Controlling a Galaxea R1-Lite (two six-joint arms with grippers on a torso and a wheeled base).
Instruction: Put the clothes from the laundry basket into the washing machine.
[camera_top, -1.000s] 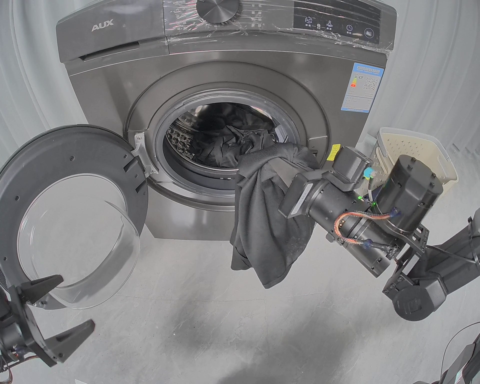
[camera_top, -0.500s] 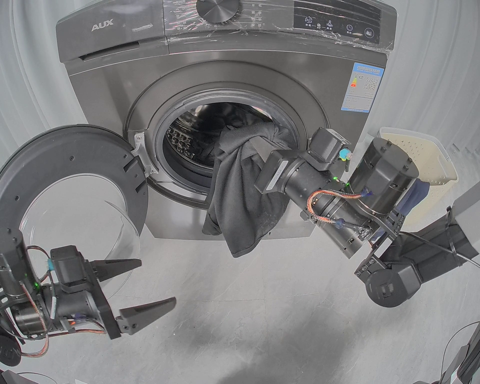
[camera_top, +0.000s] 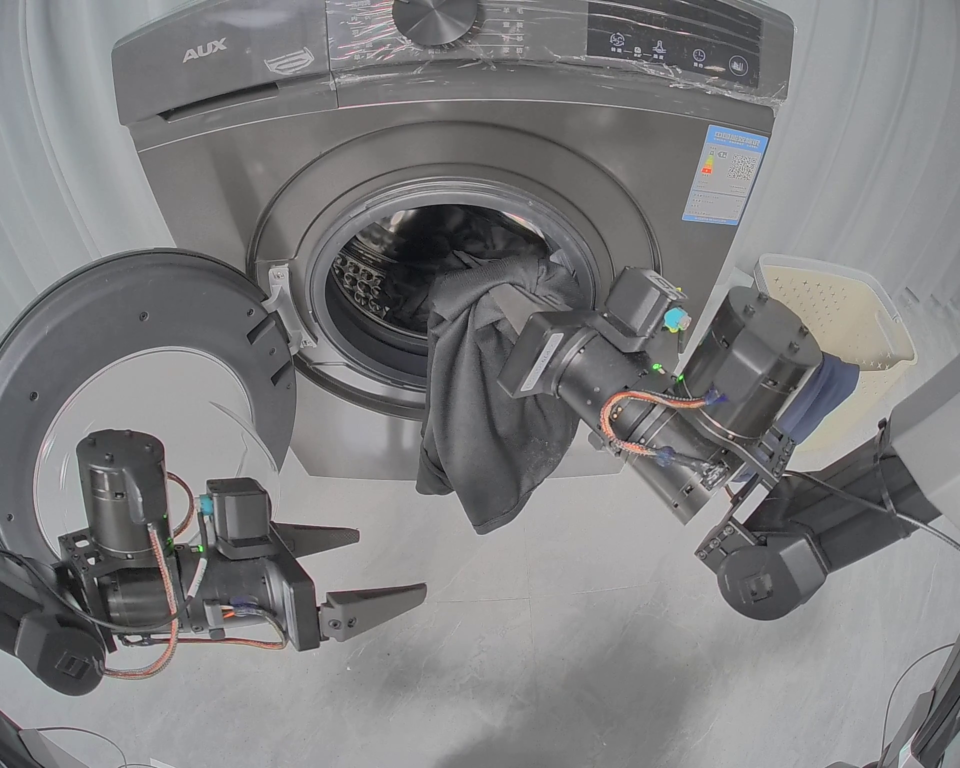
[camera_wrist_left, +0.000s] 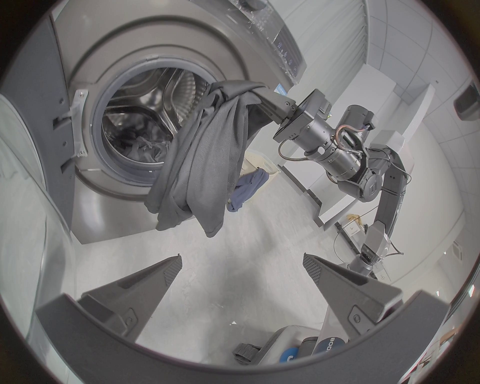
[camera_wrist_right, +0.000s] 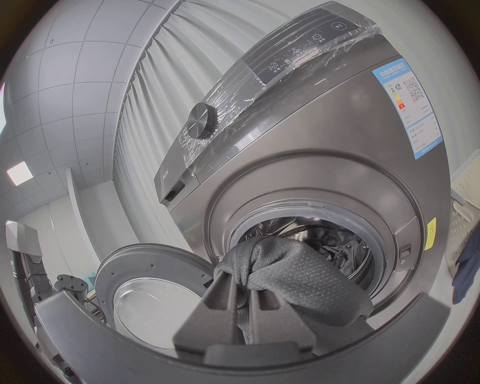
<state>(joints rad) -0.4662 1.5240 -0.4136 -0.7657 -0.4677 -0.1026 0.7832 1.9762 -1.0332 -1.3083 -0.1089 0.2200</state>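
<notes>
Left gripper (camera_top: 390, 565) sits low over the floor, in front of the open door (camera_top: 130, 300), fingers spread, nothing in them. Right gripper (camera_wrist_right: 243, 295) is clamped on a dark grey garment (camera_top: 480, 420) at the mouth of the washing machine (camera_top: 500, 150). Top of the cloth is at the rim, the rest hangs down the front. More dark clothes (camera_wrist_left: 135, 147) in the drum (camera_top: 362, 272). Laundry basket (camera_top: 850, 300) stands right of the machine, blue garment (camera_top: 825, 390) over its edge.

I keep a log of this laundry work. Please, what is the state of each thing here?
washing machine door: open, swung wide.
drum: holds dark clothes.
dark garment: gripped, hanging at the opening.
right gripper: fingers shut on dark garment.
left gripper: fingers open, empty.
laundry basket: blue garment hangs over its rim.
</notes>
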